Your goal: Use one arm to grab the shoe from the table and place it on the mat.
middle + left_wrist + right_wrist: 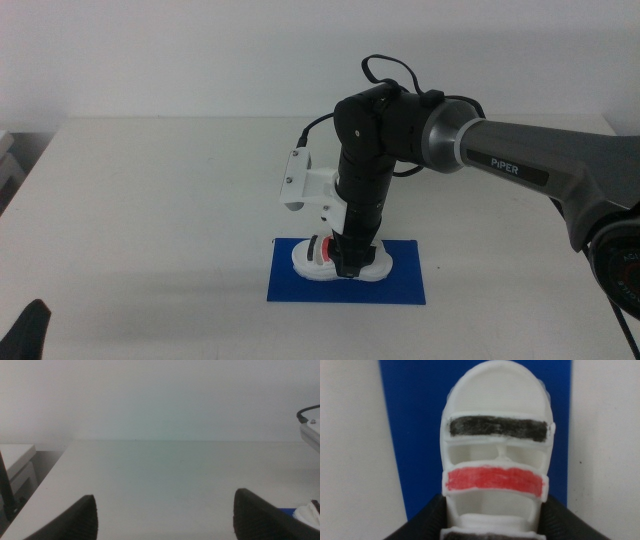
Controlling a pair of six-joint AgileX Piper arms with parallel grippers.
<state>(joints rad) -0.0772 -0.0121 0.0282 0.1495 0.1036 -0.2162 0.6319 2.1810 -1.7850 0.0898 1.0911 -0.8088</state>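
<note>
A wide white table filled most of the middle view, with a plain pale wall behind its far edge. A dark blue mat lay flat toward the near middle of the table, its long sides running across the picture. White tabletop showed on every side of the mat, with the broadest open stretch to the left and behind it.

The shoe sat on the mat, near its far edge and left of its middle, well inside the mat's left and right edges. The right arm came in from the right, bent down at the wrist, and its right gripper stood upright over the shoe. In the right wrist view the shoe lay lengthwise on the blue mat, a black strap above a red one, and the two dark jaws were closed against the shoe's sides at its near end.

The left gripper waited at the near left corner. Its wrist view showed bare table and both jaws set wide apart, holding nothing.
</note>
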